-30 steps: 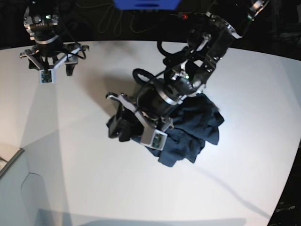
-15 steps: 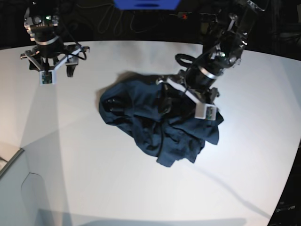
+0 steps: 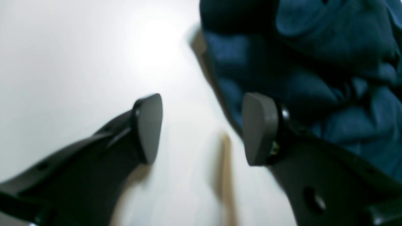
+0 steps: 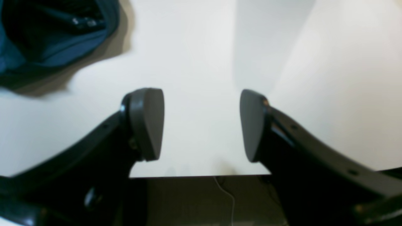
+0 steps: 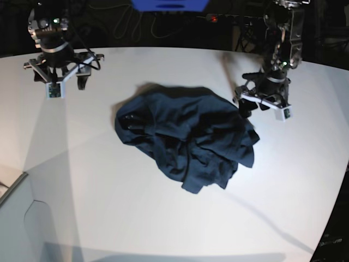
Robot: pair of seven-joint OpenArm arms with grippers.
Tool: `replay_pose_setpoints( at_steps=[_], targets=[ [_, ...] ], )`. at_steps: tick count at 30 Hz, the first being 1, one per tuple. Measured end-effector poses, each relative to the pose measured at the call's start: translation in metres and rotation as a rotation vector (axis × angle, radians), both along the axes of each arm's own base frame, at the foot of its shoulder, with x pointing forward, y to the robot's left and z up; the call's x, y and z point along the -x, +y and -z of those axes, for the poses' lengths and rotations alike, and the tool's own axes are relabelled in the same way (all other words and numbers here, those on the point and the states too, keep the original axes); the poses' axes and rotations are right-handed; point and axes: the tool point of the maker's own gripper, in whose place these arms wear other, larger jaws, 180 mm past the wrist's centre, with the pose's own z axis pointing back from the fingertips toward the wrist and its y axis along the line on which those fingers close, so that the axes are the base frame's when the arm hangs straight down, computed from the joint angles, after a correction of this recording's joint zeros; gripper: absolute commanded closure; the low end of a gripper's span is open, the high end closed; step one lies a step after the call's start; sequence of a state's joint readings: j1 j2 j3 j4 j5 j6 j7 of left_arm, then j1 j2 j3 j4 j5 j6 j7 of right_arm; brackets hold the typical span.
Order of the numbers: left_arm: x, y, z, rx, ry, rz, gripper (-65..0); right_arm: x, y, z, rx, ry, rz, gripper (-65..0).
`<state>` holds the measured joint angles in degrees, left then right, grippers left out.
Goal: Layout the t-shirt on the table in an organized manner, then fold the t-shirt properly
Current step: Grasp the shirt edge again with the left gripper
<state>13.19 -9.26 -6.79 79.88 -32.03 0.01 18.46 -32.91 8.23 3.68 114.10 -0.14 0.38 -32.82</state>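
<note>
A: Report the unit at the left of the base view.

B: That is the right gripper (image 5: 59,84), a black two-finger assembly hanging above the far left part of the large, smooth white tabletop (image 5: 136,207). In its wrist view the right gripper (image 4: 202,124) has its grey pads (image 4: 147,122) set wide apart, with only bare table surface between them. It holds nothing. The table's far edge runs just below the pads in that view, with dark floor beyond it.

A: Centre of the table?

B: The dark navy blue soft cotton t-shirt (image 5: 185,139) lies there in a crumpled heap, folds overlapping, not spread flat. Its full outline rests on the white surface, well apart from the right gripper. A rounded edge of the same garment (image 4: 47,40) shows in the upper left corner of the right wrist view.

A: Right of the base view?

B: The left gripper (image 5: 262,106) hangs just beside the heap's far right edge. In its wrist view, which is blurred, the left gripper (image 3: 202,128) has its pads (image 3: 259,128) spread apart, empty between. One finger stands in front of the blue cloth (image 3: 307,62); contact cannot be determined.
</note>
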Motion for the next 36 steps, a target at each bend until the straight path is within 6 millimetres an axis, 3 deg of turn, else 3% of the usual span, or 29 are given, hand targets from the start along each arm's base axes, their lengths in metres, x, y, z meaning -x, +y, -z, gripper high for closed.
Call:
replay_pose_setpoints(
  at_steps=[5,11,14,20,32,36],
  targets=[
    [-0.013,-0.006,0.001,0.020,-0.011,-0.014,-38.8,0.001,0.000,0.001,-0.001,0.003,0.000,-38.1],
    [-0.023,-0.028,-0.003,0.041,-0.026,0.031,-37.7,0.002,0.000,0.001,0.000,0.006,0.000,-38.1],
    [-0.024,-0.043,-0.002,0.051,-0.022,0.072,-28.2,0.002,0.000,0.001,-0.001,0.006,0.001,-38.1],
    [-0.011,-0.036,0.019,0.043,0.040,0.051,0.0,0.003,0.000,0.002,-0.001,0.008,0.001,-38.1],
    [-0.007,-0.043,-0.017,0.047,-0.053,0.078,0.0,0.003,0.000,0.002,-0.001,0.008,0.000,-38.1],
    [-0.004,-0.041,-0.008,0.045,-0.026,0.075,-0.2,0.003,0.000,0.002,-0.001,0.008,0.000,-38.1]
  ],
)
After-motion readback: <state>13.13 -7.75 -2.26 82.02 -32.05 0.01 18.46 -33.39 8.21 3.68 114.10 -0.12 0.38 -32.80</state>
